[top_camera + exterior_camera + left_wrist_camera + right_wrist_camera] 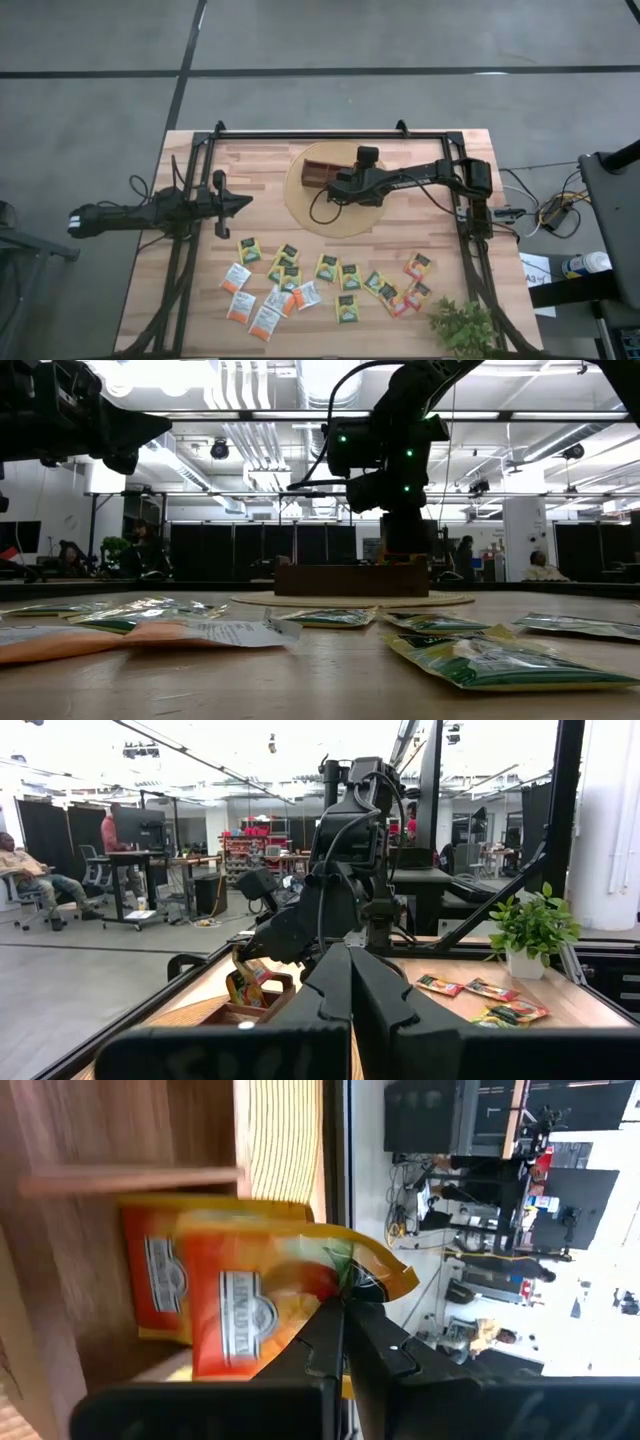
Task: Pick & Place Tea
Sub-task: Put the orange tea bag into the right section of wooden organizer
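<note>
Several tea packets (330, 285), white-and-orange, yellow-green and orange-red, lie flat across the near half of the table. A brown wooden tray (318, 172) stands on a round mat (300, 215) at the far middle. My right gripper (343, 1302) reaches into the tray from the table's right and is shut on an orange-red packet (250, 1315). A second orange-red packet (160, 1280) lies behind it in the same compartment. My left gripper (247, 202) waits shut above the table's left side, holding nothing. My right gripper pinches the orange-red packet by one short edge (340, 1275) between its two fingertips; that edge curls beside them. The fingers slant downward from the table's right. The packet (243, 985) hangs tilted, its lower end inside the tray compartment over the other packet.
A small potted plant (462, 325) stands at the near right corner. A black frame rail (330, 135) runs along the table's far edge and down both sides. Bare wood shows between the mat and the packets.
</note>
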### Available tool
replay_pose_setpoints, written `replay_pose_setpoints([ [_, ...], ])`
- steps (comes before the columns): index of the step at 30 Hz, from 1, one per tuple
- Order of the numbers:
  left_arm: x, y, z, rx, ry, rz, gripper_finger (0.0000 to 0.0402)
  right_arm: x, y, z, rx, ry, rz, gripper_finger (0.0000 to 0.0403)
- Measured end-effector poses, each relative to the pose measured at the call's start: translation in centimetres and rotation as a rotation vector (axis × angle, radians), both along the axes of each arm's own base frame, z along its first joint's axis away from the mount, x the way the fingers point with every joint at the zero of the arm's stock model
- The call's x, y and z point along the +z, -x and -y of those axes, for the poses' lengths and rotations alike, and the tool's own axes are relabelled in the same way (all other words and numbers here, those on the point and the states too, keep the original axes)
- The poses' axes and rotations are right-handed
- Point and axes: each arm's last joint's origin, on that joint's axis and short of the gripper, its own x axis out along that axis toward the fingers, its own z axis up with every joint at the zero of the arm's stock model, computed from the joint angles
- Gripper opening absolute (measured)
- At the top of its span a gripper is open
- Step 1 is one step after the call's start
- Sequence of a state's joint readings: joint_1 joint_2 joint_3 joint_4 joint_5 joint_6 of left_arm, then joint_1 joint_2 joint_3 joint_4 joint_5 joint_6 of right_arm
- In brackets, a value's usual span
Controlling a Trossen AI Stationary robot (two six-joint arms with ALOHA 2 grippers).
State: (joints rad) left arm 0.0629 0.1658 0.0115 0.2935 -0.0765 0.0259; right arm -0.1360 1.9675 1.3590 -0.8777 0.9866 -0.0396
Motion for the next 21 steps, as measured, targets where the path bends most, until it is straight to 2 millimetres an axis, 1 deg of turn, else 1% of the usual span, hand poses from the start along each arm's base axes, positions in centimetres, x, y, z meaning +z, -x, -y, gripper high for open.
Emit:
replay_pose_setpoints([
  [5, 0.01, 0.00, 0.00, 0.000, 0.000, 0.000, 0.0000, 0.02, -0.35, 0.05, 0.022, 0.004, 0.009, 0.0008],
  [21, 0.01, 0.00, 0.00, 0.000, 0.000, 0.000, 0.0000, -0.28, -0.16, 0.04, 0.027, 0.002, -0.009, 0.0008],
])
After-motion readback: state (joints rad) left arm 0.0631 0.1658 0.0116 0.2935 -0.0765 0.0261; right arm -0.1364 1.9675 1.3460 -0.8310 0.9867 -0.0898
